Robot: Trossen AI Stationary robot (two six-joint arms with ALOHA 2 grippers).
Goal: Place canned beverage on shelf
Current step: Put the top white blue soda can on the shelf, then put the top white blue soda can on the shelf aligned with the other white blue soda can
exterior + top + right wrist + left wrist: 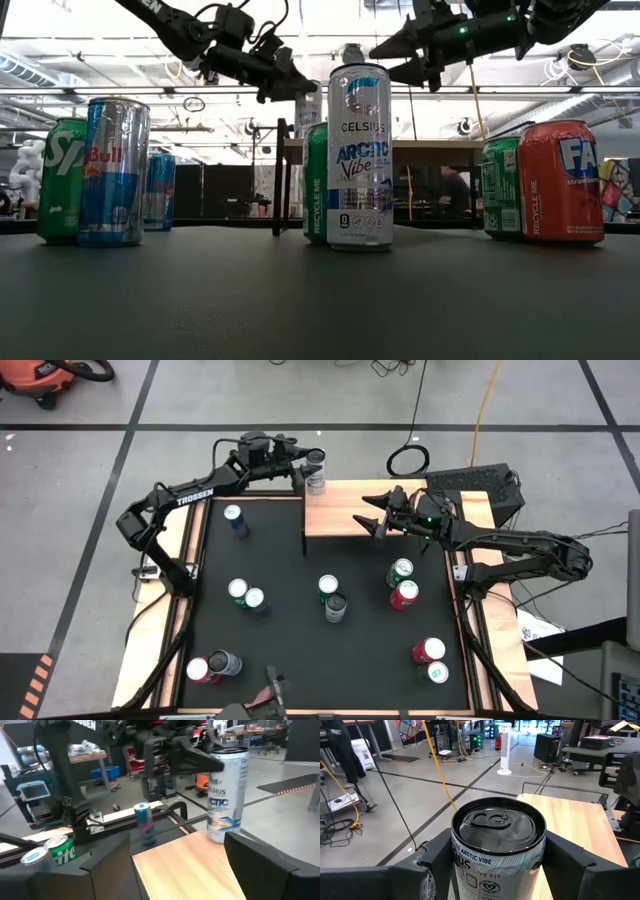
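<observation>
A white Celsius can (316, 472) stands on the far left corner of the shelf (372, 508), a low light wood plank on thin black legs at the table's far edge. My left gripper (311, 461) is shut on this can, which also shows in the left wrist view (497, 845) and the right wrist view (227, 795). My right gripper (373, 521) hovers open and empty above the shelf's middle; the plank shows between its fingers in the right wrist view (185, 865). My left gripper pinches the white can's side wall near its top (457, 855) between its two fingers, one on each side. The fingers come level from the table's left. The can is upright, and its base (220, 836) rests on the shelf's corner.
Several cans stand on the black table: a blue one (235, 520) near the shelf's left, a pair (246, 595) at mid left, two (332, 598) in the middle, a green (400, 572) and a red (404, 596) at right, and more near the front edge (430, 660).
</observation>
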